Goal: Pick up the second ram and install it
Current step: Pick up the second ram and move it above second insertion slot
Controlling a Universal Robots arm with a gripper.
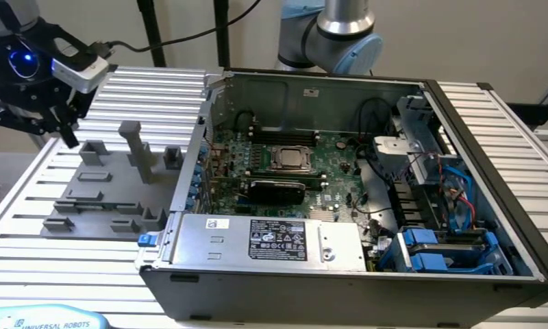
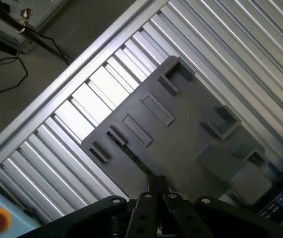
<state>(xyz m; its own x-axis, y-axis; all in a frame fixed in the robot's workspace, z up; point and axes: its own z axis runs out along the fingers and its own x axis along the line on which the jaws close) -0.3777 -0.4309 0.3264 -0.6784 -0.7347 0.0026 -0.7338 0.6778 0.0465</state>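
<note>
The pincer [image 1: 62,133] hangs over the grey holder [image 1: 101,205] on the worktop [image 1: 18,181]. It is together. The ram [image 2: 130,154] looks like a thin stick on edge in the holder, just below. I think this is the pick-up step; grabbing it needs a straight, lined-up drop.

holder tray [image 1: 91,195] beside computer case [image 1: 311,92]; both on table [image 1: 493,123]
</note>
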